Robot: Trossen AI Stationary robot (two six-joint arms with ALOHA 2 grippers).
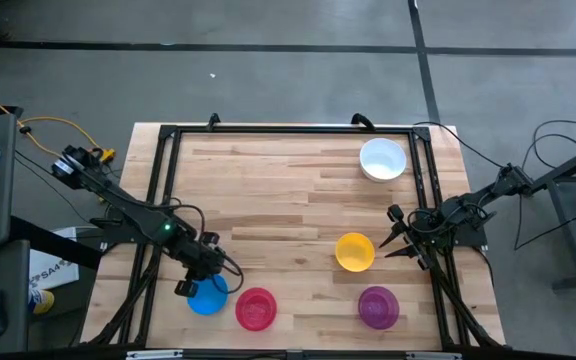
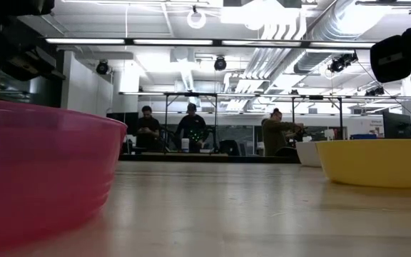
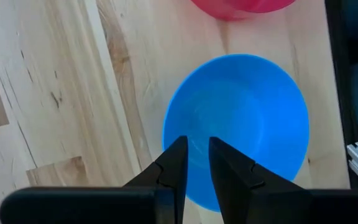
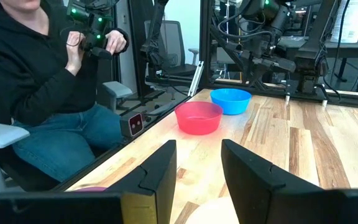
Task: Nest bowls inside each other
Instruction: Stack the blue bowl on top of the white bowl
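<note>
The blue bowl [image 3: 241, 124] stands upright on the wooden table near its front left [image 1: 208, 298]. My left gripper [image 3: 197, 146] hangs just above that bowl's far rim, pointing steeply down, open by a narrow gap with nothing between its fingers. The pinkish red bowl [image 1: 256, 309] stands right of the blue one. The purple bowl [image 1: 378, 307] is near the front right, the yellow bowl [image 1: 355, 251] behind it, and the white bowl [image 1: 382, 159] at the far right. My right gripper [image 1: 390, 235] waits open and level, right of the yellow bowl.
A black frame [image 1: 288, 130] borders the table top. In the right wrist view a seated person [image 4: 48, 93] holds a controller beyond the table's near edge. The middle and far left of the table [image 1: 268, 190] is bare wood.
</note>
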